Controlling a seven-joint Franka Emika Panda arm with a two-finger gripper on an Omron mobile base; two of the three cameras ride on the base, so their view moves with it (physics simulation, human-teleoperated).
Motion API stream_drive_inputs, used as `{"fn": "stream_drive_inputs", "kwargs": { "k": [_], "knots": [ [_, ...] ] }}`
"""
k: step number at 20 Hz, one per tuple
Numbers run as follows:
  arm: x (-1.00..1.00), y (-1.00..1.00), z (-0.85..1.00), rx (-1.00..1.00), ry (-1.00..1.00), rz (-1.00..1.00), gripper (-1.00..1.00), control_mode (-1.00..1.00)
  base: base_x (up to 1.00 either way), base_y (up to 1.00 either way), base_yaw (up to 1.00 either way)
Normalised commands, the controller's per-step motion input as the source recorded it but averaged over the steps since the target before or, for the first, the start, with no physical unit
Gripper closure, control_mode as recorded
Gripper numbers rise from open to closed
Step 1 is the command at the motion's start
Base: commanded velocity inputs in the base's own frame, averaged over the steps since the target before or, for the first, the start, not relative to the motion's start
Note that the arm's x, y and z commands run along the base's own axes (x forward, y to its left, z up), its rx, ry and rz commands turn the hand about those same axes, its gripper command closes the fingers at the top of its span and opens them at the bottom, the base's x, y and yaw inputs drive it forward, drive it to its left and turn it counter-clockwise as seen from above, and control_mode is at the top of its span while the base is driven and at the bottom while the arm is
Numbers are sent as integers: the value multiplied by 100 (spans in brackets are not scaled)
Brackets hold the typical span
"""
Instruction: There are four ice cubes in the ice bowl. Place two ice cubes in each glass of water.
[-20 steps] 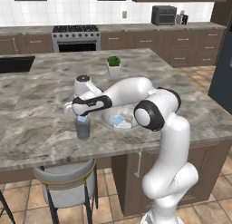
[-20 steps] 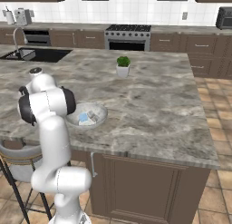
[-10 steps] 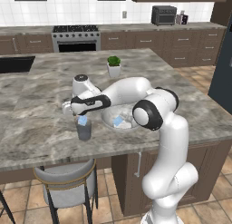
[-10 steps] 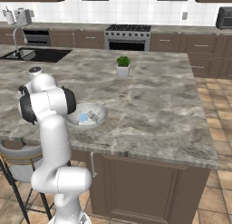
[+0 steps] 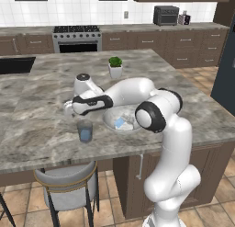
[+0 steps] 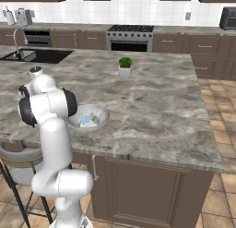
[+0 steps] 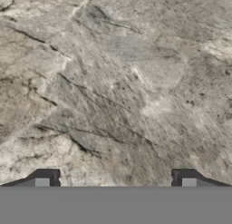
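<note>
Pincer [image 7: 115,178] now spread wide and empty over bare marble tabletop [image 7: 118,82] — shut a second ago, so a cube likely dropped into the glass of water [image 5: 85,130] below; ice cubes [image 5: 123,123] remain in the ice bowl [image 5: 110,122] beside.

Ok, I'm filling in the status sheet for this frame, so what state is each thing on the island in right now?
gripper: open, nothing between the fingertips, marble below.
glass of water: upright near the counter's front edge, bluish inside.
ice bowl: upright on the counter, pale ice cubes inside.
potted plant: upright, farther back.
</note>
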Motion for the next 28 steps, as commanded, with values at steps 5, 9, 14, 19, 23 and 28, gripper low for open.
{"fn": "stream_drive_inputs", "kwargs": {
  "k": [5, 9, 14, 19, 23, 28],
  "knots": [
    [-20, -100, 22, 15, -5, 0, -100, -100, 0, 0, 0],
    [-27, -100, -1, 11, 0, 0, -100, -100, 0, 0, 0],
    [-9, -100, -18, 0, 0, -3, -100, -100, 0, 0, 0],
    [0, -45, -17, 7, 13, -30, -100, -100, 0, 0, 0],
    [10, -1, -2, 7, 17, -42, -100, -100, 0, 0, 0],
    [4, -2, -3, 5, 15, -40, -100, -100, 0, 0, 0]
  ]
}}
